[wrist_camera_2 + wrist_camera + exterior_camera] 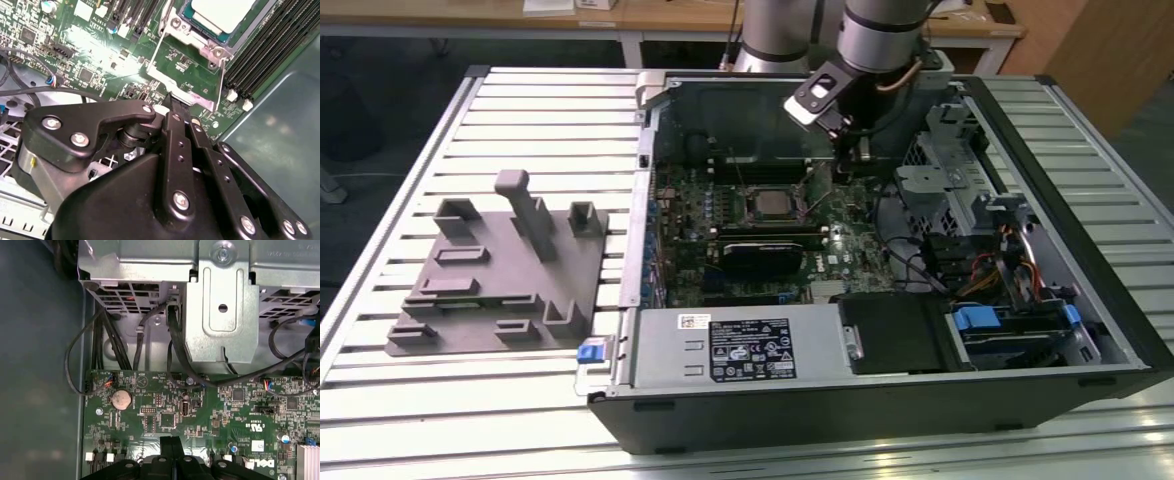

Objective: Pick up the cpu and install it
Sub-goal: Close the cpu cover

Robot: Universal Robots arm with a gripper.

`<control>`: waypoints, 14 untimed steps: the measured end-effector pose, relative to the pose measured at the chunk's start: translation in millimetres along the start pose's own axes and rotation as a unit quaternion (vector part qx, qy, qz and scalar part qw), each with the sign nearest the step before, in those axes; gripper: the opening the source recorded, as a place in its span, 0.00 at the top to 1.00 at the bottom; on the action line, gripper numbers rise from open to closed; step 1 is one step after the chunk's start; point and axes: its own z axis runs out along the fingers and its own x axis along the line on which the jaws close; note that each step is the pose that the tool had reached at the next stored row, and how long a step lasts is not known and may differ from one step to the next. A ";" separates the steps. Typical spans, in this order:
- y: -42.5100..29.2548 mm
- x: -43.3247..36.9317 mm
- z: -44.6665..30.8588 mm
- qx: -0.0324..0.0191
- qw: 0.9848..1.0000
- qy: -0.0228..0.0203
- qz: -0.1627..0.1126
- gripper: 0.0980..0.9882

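Silvery cpu [220,12] lies in socket [197,40] (metal-framed).

Inside the open computer case [854,420], the cpu [769,203] lies in its socket at the middle of the motherboard [854,250]. The gripper [850,168] hangs just beside it, nearer the case's far wall. A grey fixture [494,270] stands outside the case, at the exterior view's left.

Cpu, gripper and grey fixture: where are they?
cpu [225,12], second wrist view, on its silvery top.
gripper [171,441], first wrist view, between its fingertips.
fixture [500,270], exterior view, on its flat base.
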 end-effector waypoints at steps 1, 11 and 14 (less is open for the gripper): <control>-0.3 0.0 0.0 0.000 1.000 0.000 0.000 0.99; -19.5 0.2 -0.4 0.000 1.000 -0.001 0.000 0.99; -20.0 0.2 -0.4 0.000 1.000 -0.001 0.000 0.99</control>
